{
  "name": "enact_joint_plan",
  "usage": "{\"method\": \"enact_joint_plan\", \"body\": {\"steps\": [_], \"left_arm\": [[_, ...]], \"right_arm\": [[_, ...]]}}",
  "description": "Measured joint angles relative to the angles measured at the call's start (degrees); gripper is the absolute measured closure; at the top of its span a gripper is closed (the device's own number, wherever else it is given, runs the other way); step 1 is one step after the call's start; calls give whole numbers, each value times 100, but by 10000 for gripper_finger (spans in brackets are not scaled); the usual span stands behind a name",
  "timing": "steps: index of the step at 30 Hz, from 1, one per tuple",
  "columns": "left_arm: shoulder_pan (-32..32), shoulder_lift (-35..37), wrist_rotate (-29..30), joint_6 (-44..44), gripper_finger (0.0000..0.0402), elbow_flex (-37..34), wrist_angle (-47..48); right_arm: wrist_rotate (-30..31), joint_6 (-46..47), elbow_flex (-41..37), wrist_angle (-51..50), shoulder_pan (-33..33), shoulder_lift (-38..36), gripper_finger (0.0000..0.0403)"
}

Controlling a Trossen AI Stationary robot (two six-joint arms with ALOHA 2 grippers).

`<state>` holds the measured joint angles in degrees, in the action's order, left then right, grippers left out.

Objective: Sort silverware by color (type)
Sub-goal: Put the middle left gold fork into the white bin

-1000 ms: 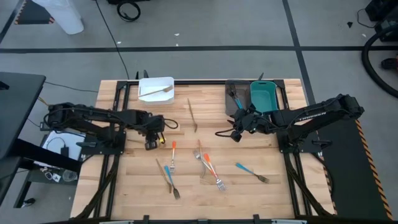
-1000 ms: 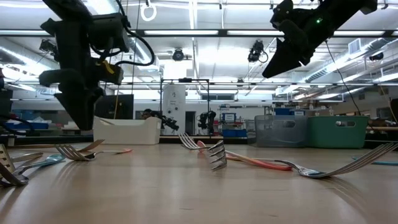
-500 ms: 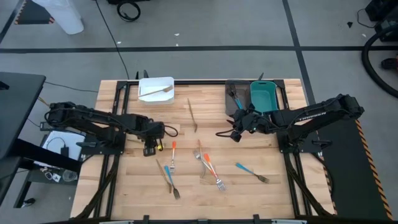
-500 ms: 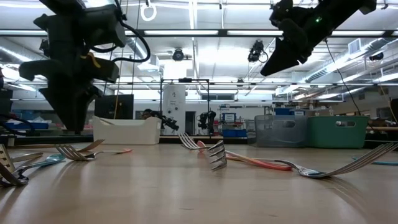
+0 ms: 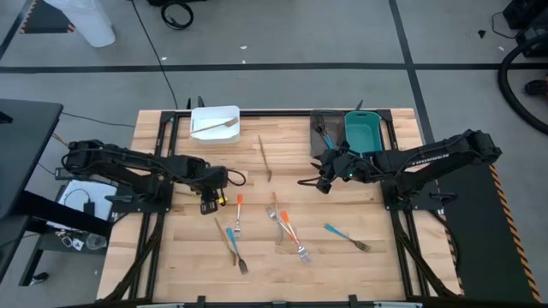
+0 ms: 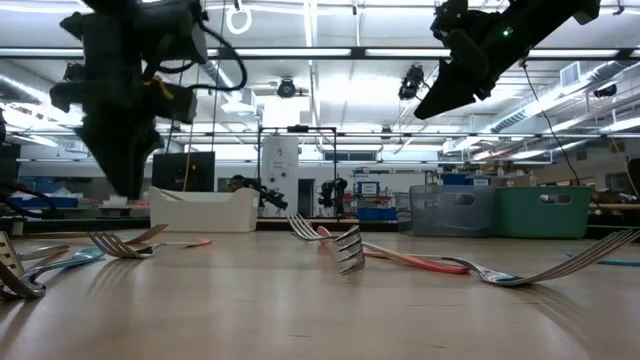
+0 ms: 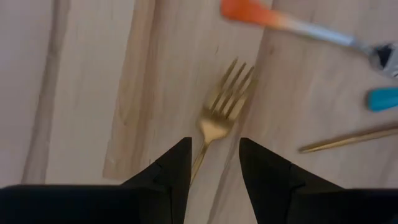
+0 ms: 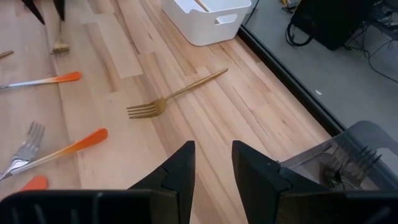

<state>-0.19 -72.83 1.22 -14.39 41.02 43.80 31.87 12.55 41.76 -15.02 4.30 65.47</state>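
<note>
One gold fork lined up for the left gripper

One gold fork (image 7: 221, 102) lies at about 9 o'clock on the table (image 5: 171, 257), its handle running in between the parted, empty fingers of the left gripper (image 7: 214, 142). To do this well, the gripper probably needs to sink straight down, centre on the thin handle and close firmly. It should keep clear of the orange-handled fork (image 5: 239, 212) near its 3 o'clock, then carry toward the white bin (image 5: 199, 113) at 11 o'clock, where a gold piece already lies. The right gripper (image 5: 325, 184) waits at 2 o'clock, fingers apart and empty.
</note>
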Motion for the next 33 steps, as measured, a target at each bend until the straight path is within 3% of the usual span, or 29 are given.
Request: {"method": "enact_joint_plan", "body": {"steps": [6, 11, 23, 33], "left_arm": [[33, -550, 178, 257, 260, 694, 867], [39, -987, 175, 567, 260, 834, 1275], [37, -1357, 5, 741, 260, 507, 1302], [37, -1345, -101, 758, 260, 53, 704]], "right_arm": [[-228, -77, 0, 28, -141, 0, 286], [-311, -145, 0, 45, -149, 0, 286], [-345, -181, 0, 48, -135, 0, 286], [-357, -179, -174, 304, -134, 0, 286]]}}
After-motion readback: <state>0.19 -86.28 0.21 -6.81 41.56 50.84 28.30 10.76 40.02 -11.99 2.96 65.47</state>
